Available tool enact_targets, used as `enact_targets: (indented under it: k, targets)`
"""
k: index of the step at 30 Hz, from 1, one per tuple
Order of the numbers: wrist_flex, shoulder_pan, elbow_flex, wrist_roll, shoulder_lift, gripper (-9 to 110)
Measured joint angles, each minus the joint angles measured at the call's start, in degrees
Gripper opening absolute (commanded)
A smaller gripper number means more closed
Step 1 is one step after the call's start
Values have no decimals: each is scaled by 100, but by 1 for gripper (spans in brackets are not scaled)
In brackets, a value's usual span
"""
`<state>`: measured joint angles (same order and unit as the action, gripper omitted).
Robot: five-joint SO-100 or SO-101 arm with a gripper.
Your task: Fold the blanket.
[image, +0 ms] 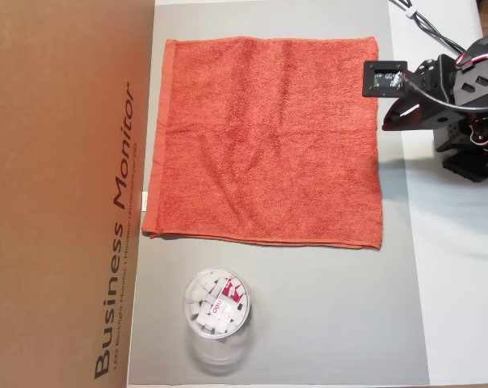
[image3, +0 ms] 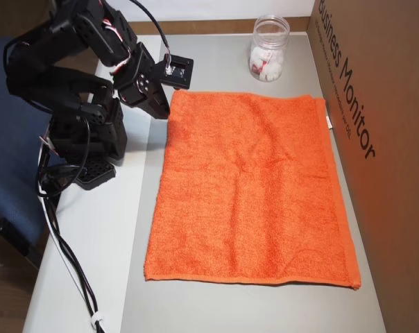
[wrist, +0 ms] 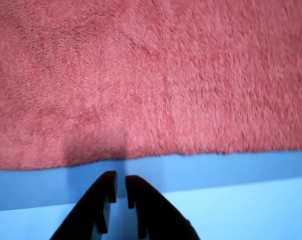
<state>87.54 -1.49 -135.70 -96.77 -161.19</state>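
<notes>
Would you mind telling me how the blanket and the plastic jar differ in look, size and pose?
The blanket is opaque orange-red terry cloth; the plastic jar is clear, showing small white pieces inside. The blanket is far bigger than the jar. The blanket lies flat and folded in half, while the jar stands upright beside one of its edges, apart from it. Both rest on the grey mat, clear of the gripper.

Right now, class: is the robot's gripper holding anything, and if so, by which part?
Nothing is held. In the wrist view the gripper sits just off the edge of the orange towel, its jaws nearly together with nothing between them.
</notes>
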Motion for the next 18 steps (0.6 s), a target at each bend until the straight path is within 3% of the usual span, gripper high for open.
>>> enact_targets:
  k: [7, 18]
  targets:
    - [633, -396, 949, -800, 448, 0]
    - [668, -1749, 1591, -905, 519, 0]
